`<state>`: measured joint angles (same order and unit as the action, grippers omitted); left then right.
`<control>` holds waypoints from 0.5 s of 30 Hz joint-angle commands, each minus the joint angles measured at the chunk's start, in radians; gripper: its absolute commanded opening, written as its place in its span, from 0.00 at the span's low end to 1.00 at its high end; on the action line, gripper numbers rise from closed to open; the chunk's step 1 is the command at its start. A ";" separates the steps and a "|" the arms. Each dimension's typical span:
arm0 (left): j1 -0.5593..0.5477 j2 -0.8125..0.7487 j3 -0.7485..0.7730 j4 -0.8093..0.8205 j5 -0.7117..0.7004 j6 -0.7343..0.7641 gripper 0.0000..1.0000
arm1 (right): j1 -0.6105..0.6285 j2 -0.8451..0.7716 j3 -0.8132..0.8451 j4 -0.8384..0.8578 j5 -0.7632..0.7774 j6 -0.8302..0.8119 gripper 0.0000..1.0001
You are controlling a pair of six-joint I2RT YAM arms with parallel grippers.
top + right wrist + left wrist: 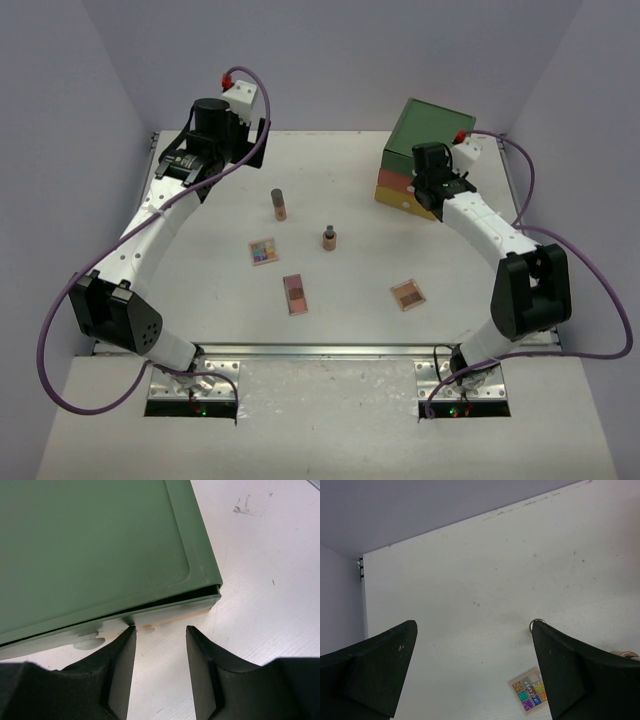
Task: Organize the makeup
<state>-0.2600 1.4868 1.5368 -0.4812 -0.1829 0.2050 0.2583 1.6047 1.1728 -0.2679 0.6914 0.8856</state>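
The makeup lies scattered mid-table: a tall tan tube [279, 205], a short brown tube [329, 237], a multicolour palette [264, 250] and two pink-brown palettes [296, 293] [408, 294]. My left gripper [185, 170] hovers at the back left, open and empty. In the left wrist view its jaws [474, 625] stand wide apart. The multicolour palette [530, 695] shows beside the right finger, which hides most of a tube's rim [536, 624]. My right gripper [425, 185] is open and empty at the front of the drawer box [425, 140]. Its fingertips [160, 632] are close to the green top drawer [100, 545].
The drawer box has green, orange and yellow layers and stands at the back right. A thin dark gap shows under its green lid [165, 600], and a pale knob [90, 641] sits left of my left finger. Walls enclose the table on the left, back and right.
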 commanded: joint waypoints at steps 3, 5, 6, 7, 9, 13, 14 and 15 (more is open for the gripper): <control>0.016 -0.013 -0.006 0.049 -0.004 0.002 0.97 | -0.022 0.000 0.049 0.073 0.046 -0.013 0.45; 0.016 -0.017 -0.005 0.049 -0.005 0.002 0.97 | -0.022 -0.007 0.042 0.074 0.027 -0.014 0.45; 0.016 -0.018 -0.007 0.049 -0.005 0.002 0.97 | -0.022 -0.013 0.033 0.076 0.016 -0.018 0.46; 0.016 -0.019 -0.009 0.049 -0.004 0.002 0.97 | -0.022 -0.023 0.018 0.078 0.000 -0.022 0.46; 0.016 -0.019 -0.011 0.049 -0.006 0.004 0.97 | -0.022 -0.038 -0.008 0.079 -0.030 -0.028 0.46; 0.023 -0.020 -0.021 0.056 -0.006 0.002 0.97 | -0.021 -0.155 -0.156 0.106 -0.123 -0.046 0.46; 0.024 -0.020 -0.022 0.056 -0.006 0.002 0.97 | -0.021 -0.164 -0.182 0.134 -0.131 -0.060 0.46; 0.024 -0.019 -0.023 0.056 -0.005 0.002 0.97 | -0.020 -0.176 -0.202 0.171 -0.149 -0.083 0.46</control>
<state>-0.2547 1.4868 1.5156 -0.4732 -0.1827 0.2050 0.2436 1.5154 1.0457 -0.1927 0.5992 0.8448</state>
